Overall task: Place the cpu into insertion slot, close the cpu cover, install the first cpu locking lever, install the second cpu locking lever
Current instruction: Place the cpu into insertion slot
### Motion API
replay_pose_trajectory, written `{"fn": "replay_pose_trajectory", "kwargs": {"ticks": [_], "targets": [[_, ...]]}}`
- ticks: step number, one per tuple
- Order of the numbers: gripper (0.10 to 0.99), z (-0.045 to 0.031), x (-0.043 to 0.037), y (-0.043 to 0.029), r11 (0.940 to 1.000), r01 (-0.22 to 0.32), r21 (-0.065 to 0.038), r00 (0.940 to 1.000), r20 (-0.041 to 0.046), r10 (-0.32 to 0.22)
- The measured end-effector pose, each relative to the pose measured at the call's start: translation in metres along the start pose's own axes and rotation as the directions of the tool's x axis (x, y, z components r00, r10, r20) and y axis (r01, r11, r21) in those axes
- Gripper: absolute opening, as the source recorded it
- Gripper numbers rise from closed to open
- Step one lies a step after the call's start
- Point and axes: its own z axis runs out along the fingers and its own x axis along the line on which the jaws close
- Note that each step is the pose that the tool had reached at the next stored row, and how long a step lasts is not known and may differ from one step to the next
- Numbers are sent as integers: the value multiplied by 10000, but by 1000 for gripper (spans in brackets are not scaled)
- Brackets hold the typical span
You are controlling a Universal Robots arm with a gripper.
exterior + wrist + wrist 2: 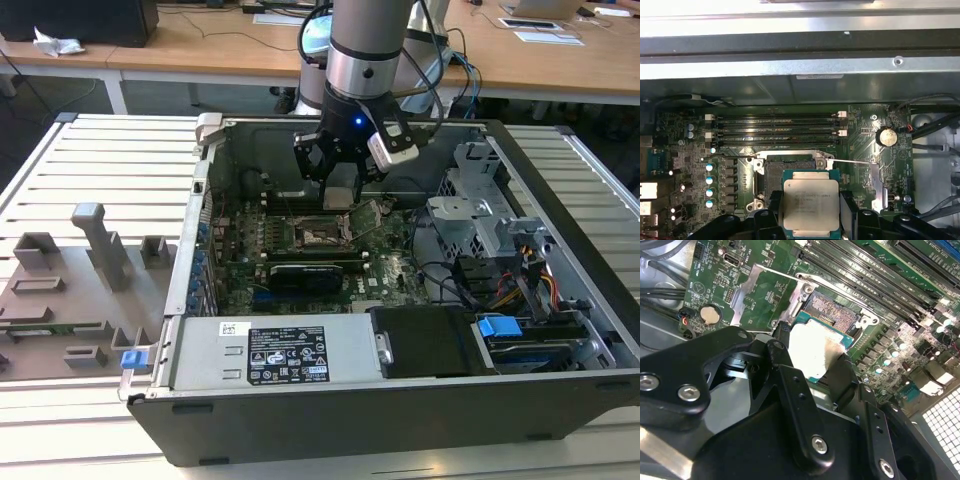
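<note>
Item 1. My gripper (810, 359): black, two-fingered, closed on the chip's opposite edges, with one finger (781, 352) on each side. In the exterior view it hangs inside the case, above the board (340, 178).

Item 2. The cpu (810, 207): a small flat square chip with a silver-grey metal top and a green rim, clamped between my fingers. It is held level over the board next to the socket and is not seated in it.

Item 3. The insertion slot (790, 167): a square socket with a dark pin field and a silver metal frame, set into the green circuit board (865, 125). It is uncovered.

Item 4. The cpu cover (875, 185): a thin silver metal frame plate, swung open off the socket on the side toward the round silver coin cell (883, 136).

Item 5. Long black memory slots (775, 130): four in a row, just beyond the socket.

Item 6. Black graphics card (305, 272): mounted on the board near the socket.

Item 7. Open dark-grey computer case (400, 420): lying on a white slatted table (110, 160), with a silver power supply (200, 360) along its near wall.
</note>
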Motion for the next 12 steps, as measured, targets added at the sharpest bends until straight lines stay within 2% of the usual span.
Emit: {"fn": "replay_pose_trajectory", "kwargs": {"ticks": [4,8,12], "targets": [[541,1,0,0,10000,-55,67,10000,5,55],[541,3,0,-1,9983,-530,254,9986,42,530],[541,8,0,0,9889,-1468,241,9892,100,1466]]}}
